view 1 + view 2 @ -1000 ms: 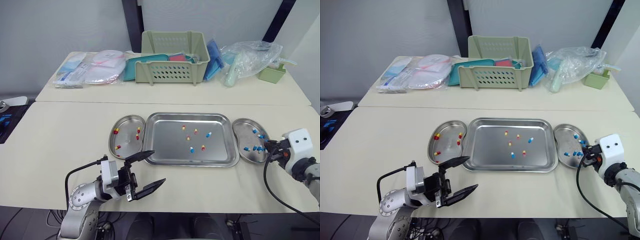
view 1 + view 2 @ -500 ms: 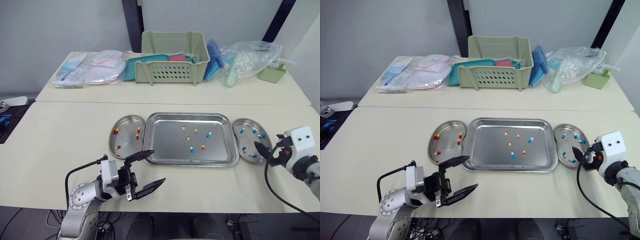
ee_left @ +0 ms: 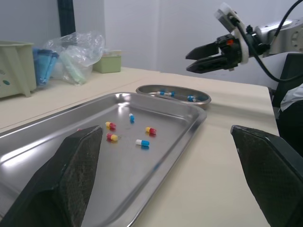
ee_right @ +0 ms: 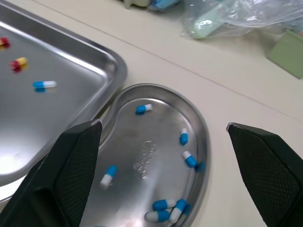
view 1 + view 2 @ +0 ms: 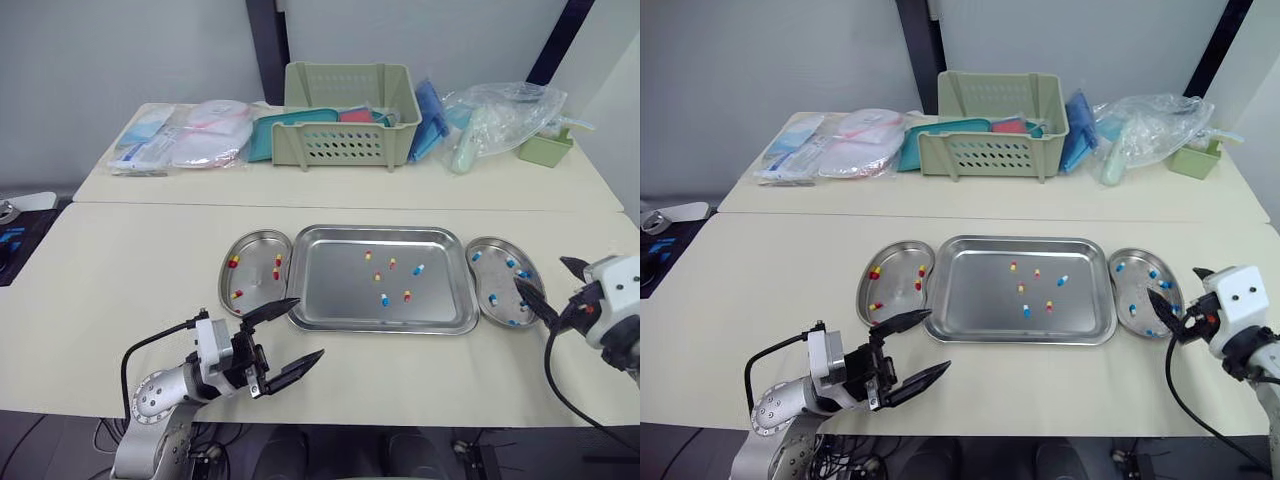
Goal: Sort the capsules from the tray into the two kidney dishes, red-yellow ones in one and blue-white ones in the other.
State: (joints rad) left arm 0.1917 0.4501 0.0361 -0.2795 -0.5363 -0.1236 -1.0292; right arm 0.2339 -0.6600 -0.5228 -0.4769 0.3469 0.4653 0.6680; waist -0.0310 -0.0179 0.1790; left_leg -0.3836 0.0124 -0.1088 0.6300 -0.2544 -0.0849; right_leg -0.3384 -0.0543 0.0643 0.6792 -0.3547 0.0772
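- Pale table [image 5: 120, 280] in front of a plain wall. A green basket [image 5: 345, 115] and a clear plastic bag [image 5: 500, 110] sit at the back, well apart from your work.
- Your steel tray [image 5: 330, 290] is in the middle, with a dish just beside each end. I think that puts one dish close to each arm.
- The left kidney dish [image 5: 255, 285] has red-yellow capsules [image 5: 232, 262]. The right kidney dish [image 5: 492, 285] has blue-white capsules [image 4: 109, 176].
- Six capsules lie in the tray, four red-yellow and two blue-white, so the job is not done.
- Your right fingers [image 5: 532, 298] are wide open and hold nothing. They hang over the near edge of the right kidney dish.
- Your left fingers [image 5: 293, 369] are wide open and empty too. They sit low by the tray's near left corner, maybe waiting for a turn.
- The head views show you both dishes at once.
- The right wrist view looks down into the right kidney dish, so you can check each colour.
- The left wrist view looks flat across the tray and shows the right fingers up in the air.
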